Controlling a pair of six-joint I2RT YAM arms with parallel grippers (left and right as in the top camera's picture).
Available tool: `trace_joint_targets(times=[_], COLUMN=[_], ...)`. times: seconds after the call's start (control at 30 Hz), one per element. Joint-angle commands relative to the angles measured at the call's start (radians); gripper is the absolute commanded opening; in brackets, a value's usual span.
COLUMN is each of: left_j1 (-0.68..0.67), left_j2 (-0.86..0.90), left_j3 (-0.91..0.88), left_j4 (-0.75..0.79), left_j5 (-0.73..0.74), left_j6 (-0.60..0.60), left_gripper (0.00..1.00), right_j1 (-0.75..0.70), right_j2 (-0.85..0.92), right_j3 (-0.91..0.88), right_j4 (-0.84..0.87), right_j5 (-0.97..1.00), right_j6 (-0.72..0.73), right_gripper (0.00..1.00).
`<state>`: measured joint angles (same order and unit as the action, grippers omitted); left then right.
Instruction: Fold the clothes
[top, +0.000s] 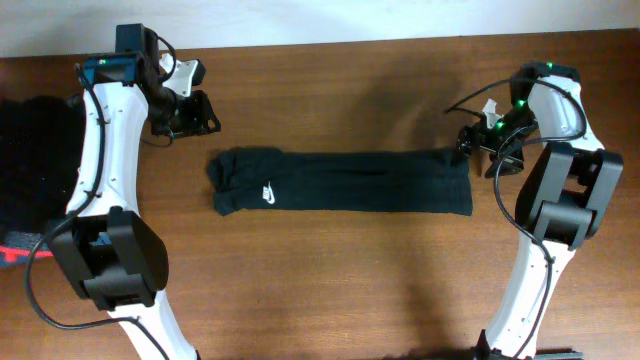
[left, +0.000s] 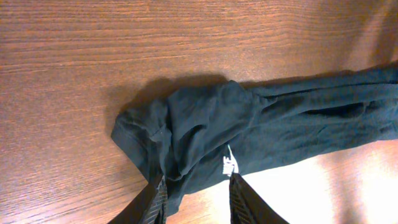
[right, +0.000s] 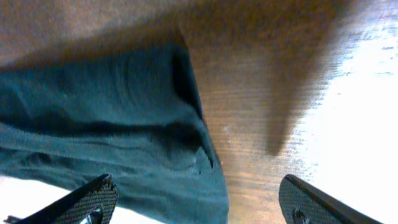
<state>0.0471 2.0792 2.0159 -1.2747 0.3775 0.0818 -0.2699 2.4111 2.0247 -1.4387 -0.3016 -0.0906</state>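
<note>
T-shirt (top: 340, 183) lies as a long folded strip running left to right on the table (top: 330, 290), swoosh end a little off from the left gripper (top: 188, 113), whose fingers are partly apart and empty, while the nearer right gripper (top: 472, 143) hovers over the far corner, spread wide, gripping nothing.

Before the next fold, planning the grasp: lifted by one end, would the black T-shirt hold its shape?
Probably not: the T-shirt lies as a long, wrinkled strip with one end bunched, so it would likely sag. It looks thin, so probably light. Pushed across the smooth table, it may bunch.
</note>
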Motion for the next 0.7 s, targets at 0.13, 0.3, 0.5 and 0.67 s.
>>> trace_joint_targets(times=[0.13,0.3,0.5,0.67], left_j1=[0.002,0.003,0.026,0.059], left_j2=[0.008,0.035,0.064,0.074], left_j3=[-0.026,-0.058,-0.13,-0.205], left_j4=[-0.019,-0.024,0.007,0.049], left_j5=[-0.148,-0.15,-0.135,-0.085], left_j6=[-0.065,-0.121,-0.142,-0.142], left_gripper=[0.33,0.37,0.41,0.43], right_j1=[-0.006,-0.006,0.01,0.043], right_j2=[-0.047,-0.049,-0.068,-0.111], right_j3=[-0.036,-0.007,0.151,0.205], right_j4=[0.022,0.007,-0.087,-0.095], right_j5=[-0.009,-0.01,-0.008,-0.001], right_j6=[-0.011,-0.01,-0.01,-0.011], right_gripper=[0.87,0.74,0.71,0.71])
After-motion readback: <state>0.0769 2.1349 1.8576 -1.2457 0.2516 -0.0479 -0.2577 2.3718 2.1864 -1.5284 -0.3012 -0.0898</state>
